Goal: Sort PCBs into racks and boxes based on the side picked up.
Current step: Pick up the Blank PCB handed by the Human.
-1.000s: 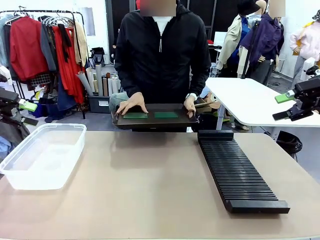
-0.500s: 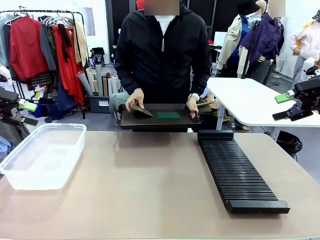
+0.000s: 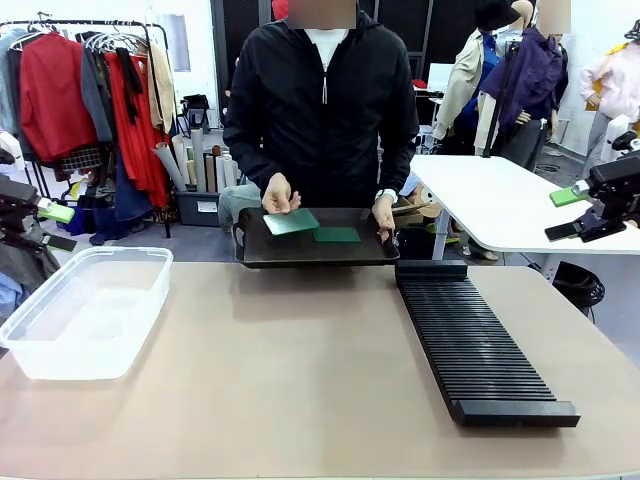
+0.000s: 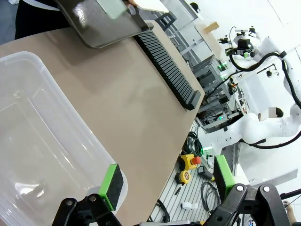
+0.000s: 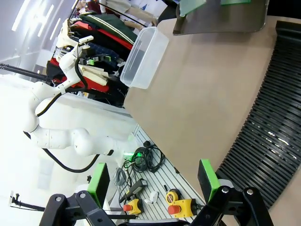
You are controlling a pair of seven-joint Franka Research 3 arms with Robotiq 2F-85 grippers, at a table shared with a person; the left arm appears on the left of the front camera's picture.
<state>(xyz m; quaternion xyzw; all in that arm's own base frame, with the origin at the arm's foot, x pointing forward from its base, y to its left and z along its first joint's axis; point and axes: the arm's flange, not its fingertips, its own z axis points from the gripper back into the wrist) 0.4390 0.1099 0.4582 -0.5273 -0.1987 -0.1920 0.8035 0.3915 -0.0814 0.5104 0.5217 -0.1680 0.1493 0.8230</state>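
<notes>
Two thin green rectangular circuit boards [image 3: 291, 221] [image 3: 337, 234] are showing over one flat dark-brown tray [image 3: 310, 258]; one long black slotted plastic rack [image 3: 470, 345] is lying near the table's [image 3: 300, 380] right edge; one clear rectangular plastic tub [image 3: 40, 365] is standing at its left edge.

Pretty sure this is a robotics lab: yellow emergency-stop boxes [image 5: 181, 206] and tangled cables [image 5: 141, 157] on a slotted metal base [image 5: 155, 179], with a clothes rack [image 3: 90, 80] behind the tabletop [image 3: 300, 360].
</notes>
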